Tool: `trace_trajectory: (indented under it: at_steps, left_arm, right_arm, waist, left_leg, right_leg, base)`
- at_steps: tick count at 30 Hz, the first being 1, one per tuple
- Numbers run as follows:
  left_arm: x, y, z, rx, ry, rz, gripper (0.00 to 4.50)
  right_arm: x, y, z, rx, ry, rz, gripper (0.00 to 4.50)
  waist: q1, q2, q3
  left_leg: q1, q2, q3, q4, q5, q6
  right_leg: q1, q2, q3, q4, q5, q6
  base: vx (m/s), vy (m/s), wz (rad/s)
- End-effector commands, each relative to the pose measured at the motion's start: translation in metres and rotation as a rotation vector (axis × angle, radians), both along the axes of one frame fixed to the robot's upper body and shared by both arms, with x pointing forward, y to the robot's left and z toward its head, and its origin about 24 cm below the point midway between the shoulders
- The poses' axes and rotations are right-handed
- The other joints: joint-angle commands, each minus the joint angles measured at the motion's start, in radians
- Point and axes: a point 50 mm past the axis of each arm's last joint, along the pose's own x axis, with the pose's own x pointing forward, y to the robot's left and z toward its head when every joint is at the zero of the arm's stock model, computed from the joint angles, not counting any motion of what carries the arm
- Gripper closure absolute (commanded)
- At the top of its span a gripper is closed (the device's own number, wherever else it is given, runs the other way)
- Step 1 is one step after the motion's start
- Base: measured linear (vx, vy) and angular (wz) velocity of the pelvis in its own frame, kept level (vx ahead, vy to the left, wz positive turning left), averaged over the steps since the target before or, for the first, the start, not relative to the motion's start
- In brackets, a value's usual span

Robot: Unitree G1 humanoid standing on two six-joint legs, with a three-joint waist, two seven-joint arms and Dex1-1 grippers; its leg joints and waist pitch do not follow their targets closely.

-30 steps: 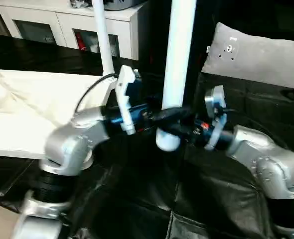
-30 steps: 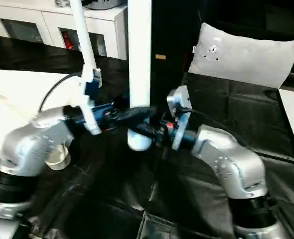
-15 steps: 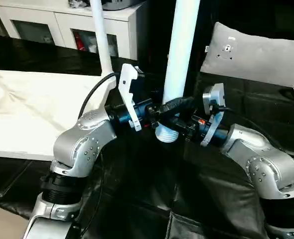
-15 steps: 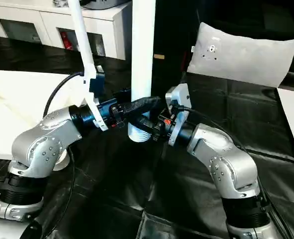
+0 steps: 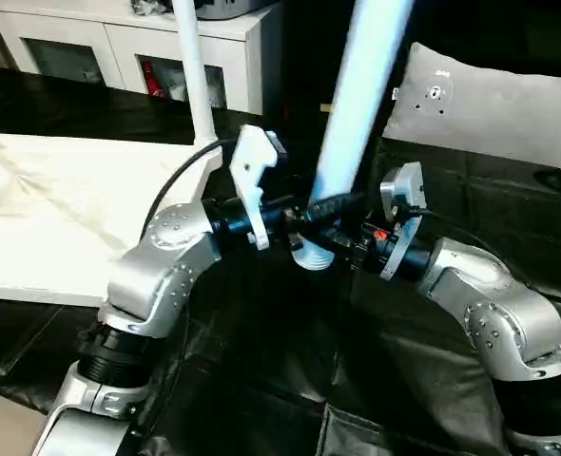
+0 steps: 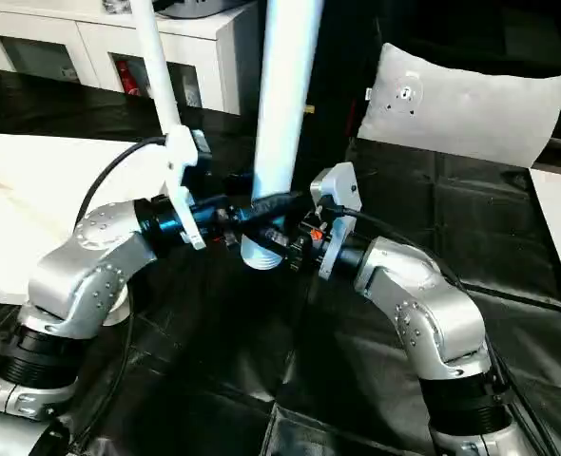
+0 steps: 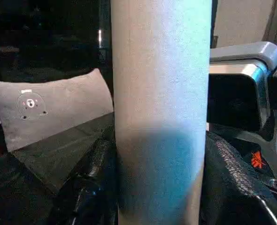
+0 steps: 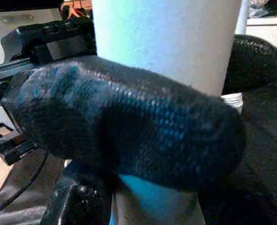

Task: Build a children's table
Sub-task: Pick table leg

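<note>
Leg (image 5: pixel 357 104) (white, tilted), clamped near its lower end by left gripper (image 5: pixel 311 211) and right gripper (image 5: pixel 342 249) fingers.

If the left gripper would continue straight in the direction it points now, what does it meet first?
The white table leg itself: the left gripper is closed around its lower end, so there is no free way ahead. Just past the leg is the right gripper, which holds the same leg from the opposite side.

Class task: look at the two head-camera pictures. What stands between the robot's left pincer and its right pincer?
A thick white table leg, tilted, stands between the left pincer and right pincer, both closed on its lower end, in both eye views.
</note>
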Motion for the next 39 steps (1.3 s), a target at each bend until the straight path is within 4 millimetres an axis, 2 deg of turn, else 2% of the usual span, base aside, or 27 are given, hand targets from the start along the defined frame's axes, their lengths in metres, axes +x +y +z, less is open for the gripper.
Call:
trace_trajectory:
  at_steps: [1, 6, 13, 16, 20, 22, 25, 26, 30, 35, 39]
  left_arm:
    - [0.005, 0.006, 0.004, 0.061, -0.068, 0.049, 2.53]
    - [0.007, 0.007, 0.001, 0.043, -0.027, 0.061, 2.53]
    - [0.015, 0.008, 0.008, -0.206, 0.242, 0.099, 2.53]
    - [0.016, 0.007, 0.009, -0.224, 0.265, 0.101, 2.53]
    - [0.016, 0.008, 0.007, -0.159, 0.231, 0.107, 2.53]
    - [0.017, 0.01, 0.007, -0.144, 0.228, 0.111, 2.53]
    - [0.019, 0.014, 0.009, -0.132, 0.236, 0.119, 2.53]
    - [0.02, 0.015, 0.01, -0.13, 0.237, 0.119, 2.53]
    - [0.022, 0.019, 0.015, -0.13, 0.222, 0.094, 2.53]
    - [0.018, 0.019, 0.023, -0.168, 0.236, -0.026, 2.53]
    - [0.01, 0.017, 0.027, -0.187, 0.255, -0.154, 2.53]
  right_arm:
    - [0.001, -0.002, -0.001, 0.0, 0.003, -0.015, 2.59]
    - [0.001, -0.002, -0.001, -0.003, 0.0, -0.013, 2.59]
    - [0.002, -0.003, 0.0, -0.012, -0.009, -0.018, 2.59]
    - [0.003, -0.004, 0.001, -0.018, -0.015, -0.031, 2.59]
    - [0.004, -0.005, 0.002, -0.003, -0.009, -0.041, 2.59]
    - [0.004, -0.007, 0.003, 0.006, 0.0, -0.04, 2.04]
    - [0.003, -0.01, 0.006, 0.011, 0.002, -0.023, 1.88]
    - [0.003, -0.014, 0.008, 0.019, 0.004, -0.011, 1.6]
    - [0.0, -0.026, 0.015, 0.033, 0.01, 0.024, 1.4]
    - [-0.004, -0.044, 0.025, 0.071, 0.03, 0.063, 0.96]
    - [-0.004, -0.054, 0.029, 0.069, 0.065, 0.087, 0.6]
  waist:
    - [-0.003, -0.013, -0.069]
    - [-0.004, -0.011, -0.068]
    - [-0.002, -0.012, -0.069]
    - [0.0, -0.013, -0.07]
    - [0.0, -0.011, -0.071]
    - [0.0, -0.01, -0.071]
    - [0.001, -0.01, -0.072]
    - [0.001, -0.01, -0.073]
    - [0.007, -0.01, -0.074]
    - [0.013, -0.013, -0.078]
    - [0.014, -0.015, -0.075]
  left_leg:
    - [-0.005, 0.052, -0.01, -0.068, -0.031, 0.051]
    - [-0.004, 0.052, -0.009, -0.068, -0.04, 0.047]
    - [-0.005, 0.05, -0.008, -0.064, -0.044, 0.044]
    - [-0.006, 0.048, -0.008, -0.063, -0.041, 0.052]
    - [-0.006, 0.048, -0.009, -0.063, -0.035, 0.057]
    - [-0.005, 0.049, -0.01, -0.064, -0.037, 0.056]
    - [-0.004, 0.049, -0.011, -0.064, -0.039, 0.053]
    - [-0.004, 0.049, -0.011, -0.064, -0.039, 0.051]
    - [-0.003, 0.048, -0.009, -0.061, -0.026, 0.061]
    - [-0.006, 0.047, -0.008, -0.058, -0.004, 0.074]
    - [-0.007, 0.044, -0.006, -0.057, -0.017, 0.071]
  right_leg:
    - [0.065, -0.092, 0.065, -0.07, -0.231, -0.088]
    - [0.064, -0.093, 0.065, -0.071, -0.243, -0.093]
    - [0.067, -0.093, 0.064, -0.069, -0.241, -0.12]
    - [0.067, -0.091, 0.063, -0.073, -0.251, -0.113]
    - [0.067, -0.09, 0.063, -0.075, -0.262, -0.089]
    - [0.066, -0.09, 0.062, -0.075, -0.265, -0.087]
    - [0.066, -0.089, 0.062, -0.074, -0.261, -0.085]
    - [0.067, -0.088, 0.062, -0.072, -0.255, -0.084]
    - [0.067, -0.088, 0.063, -0.073, -0.251, -0.08]
    - [0.069, -0.09, 0.062, -0.067, -0.221, -0.109]
    - [0.07, -0.09, 0.06, -0.074, -0.268, -0.101]
  base:
    - [0.0, 0.0, 0.0]
    - [0.0, 0.0, 0.0]
    - [0.0, 0.0, 0.0]
    - [0.0, 0.0, 0.0]
    - [0.0, 0.0, 0.0]
    - [0.0, 0.0, 0.0]
    - [0.0, 0.0, 0.0]
    - [0.0, 0.0, 0.0]
    - [0.0, 0.0, 0.0]
    - [0.0, 0.0, 0.0]
    - [0.0, 0.0, 0.0]
